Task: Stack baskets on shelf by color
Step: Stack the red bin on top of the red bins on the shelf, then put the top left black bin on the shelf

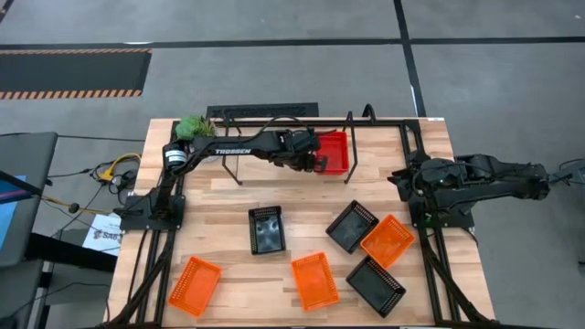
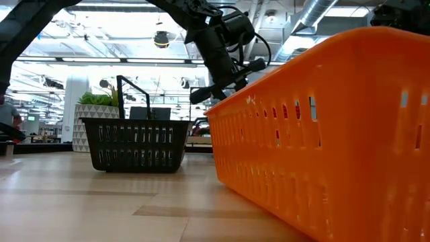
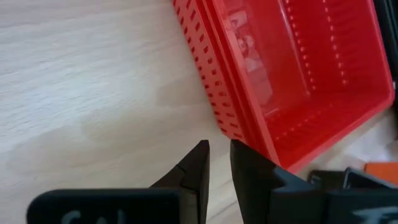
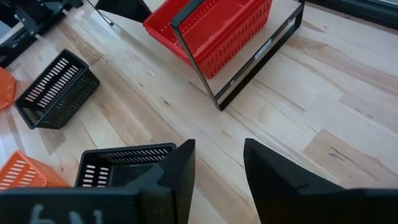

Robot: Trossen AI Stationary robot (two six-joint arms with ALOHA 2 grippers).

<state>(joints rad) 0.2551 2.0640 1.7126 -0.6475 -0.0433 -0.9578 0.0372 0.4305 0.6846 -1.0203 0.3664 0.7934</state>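
The shelf (image 1: 283, 137) stands at the table's (image 1: 228, 196) far edge. Red baskets (image 1: 334, 151) sit stacked on its right end. The left gripper (image 1: 317, 162) hangs beside them, fingers slightly apart, holding nothing. The right gripper (image 4: 217, 171) waits open at the right edge.

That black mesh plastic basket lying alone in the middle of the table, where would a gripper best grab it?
Probably on one thin side wall of the black mesh plastic basket, coming straight down from above. It sits upright with its mouth open, apart from the other baskets, so one finger can slip inside the rim and one outside.
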